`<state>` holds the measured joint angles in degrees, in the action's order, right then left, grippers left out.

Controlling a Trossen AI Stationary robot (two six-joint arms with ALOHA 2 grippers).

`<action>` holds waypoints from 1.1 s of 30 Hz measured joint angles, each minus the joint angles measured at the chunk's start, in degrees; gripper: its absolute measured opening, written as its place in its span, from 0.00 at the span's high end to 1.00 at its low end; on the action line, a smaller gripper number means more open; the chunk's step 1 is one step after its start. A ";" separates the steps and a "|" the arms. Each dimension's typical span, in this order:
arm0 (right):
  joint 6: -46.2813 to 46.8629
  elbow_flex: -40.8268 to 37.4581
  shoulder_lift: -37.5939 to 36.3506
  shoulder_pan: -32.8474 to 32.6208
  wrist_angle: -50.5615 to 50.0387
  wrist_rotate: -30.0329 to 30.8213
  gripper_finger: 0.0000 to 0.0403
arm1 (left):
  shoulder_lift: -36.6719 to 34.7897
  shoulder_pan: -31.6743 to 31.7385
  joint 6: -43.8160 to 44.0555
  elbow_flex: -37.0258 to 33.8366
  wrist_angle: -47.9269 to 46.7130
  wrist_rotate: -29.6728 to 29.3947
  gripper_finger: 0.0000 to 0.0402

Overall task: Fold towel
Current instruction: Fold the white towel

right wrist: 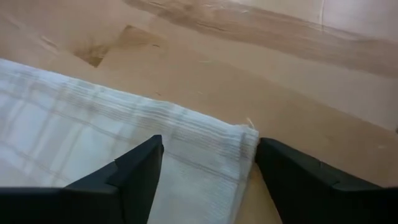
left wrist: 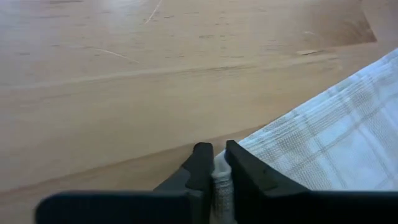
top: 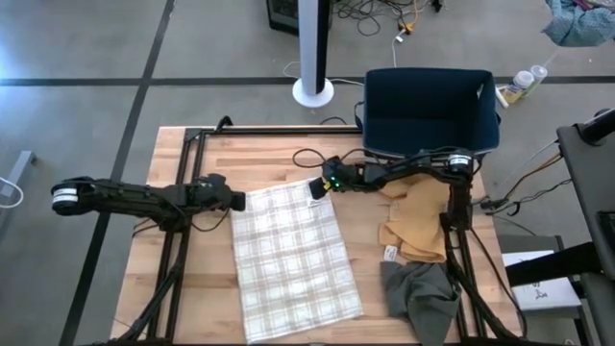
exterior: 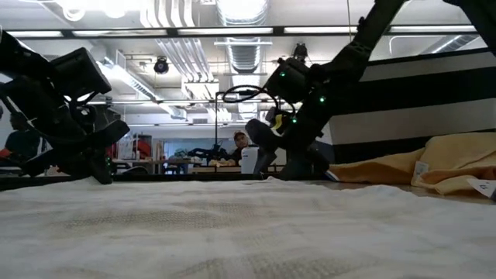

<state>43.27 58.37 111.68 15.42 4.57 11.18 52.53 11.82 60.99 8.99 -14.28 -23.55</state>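
A white plaid towel (top: 293, 255) lies spread flat on the wooden table (top: 192, 288), its long side running from near to far. My left gripper (top: 240, 200) is at the towel's far left corner and is shut on it (left wrist: 214, 152). My right gripper (top: 317, 187) is low over the far right corner. It stands open (right wrist: 208, 149), one finger on each side of that corner (right wrist: 244, 135), and I cannot tell whether either touches the cloth. In the low view the towel (exterior: 232, 225) fills the foreground. My left gripper pinches the towel's far left corner (left wrist: 221, 173) between its two fingers. They slant down at it from the table's left side. A small bunch of cloth stands up between them; the rest of the towel lies flat on the table.
A tan cloth (top: 418, 226) and a dark grey cloth (top: 423, 293) lie crumpled to the right of the towel. A dark blue bin (top: 430, 111) stands at the far edge. Bare wood shows to the towel's left.
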 joint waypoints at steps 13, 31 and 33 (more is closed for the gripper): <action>0.30 0.52 -0.11 0.38 -1.91 -3.21 0.65 | 0.06 0.11 -4.64 -0.11 1.63 -1.85 0.99; -15.53 -0.01 -7.29 0.03 -1.97 -1.43 0.99 | -3.78 0.23 -21.08 4.22 3.14 -0.90 1.00; -18.24 0.13 -9.41 0.05 -1.07 -1.25 1.00 | -5.01 1.09 -24.54 6.60 3.16 -0.98 1.00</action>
<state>25.03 58.50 102.27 15.47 3.51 9.93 47.53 12.91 36.45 15.60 -11.12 -24.53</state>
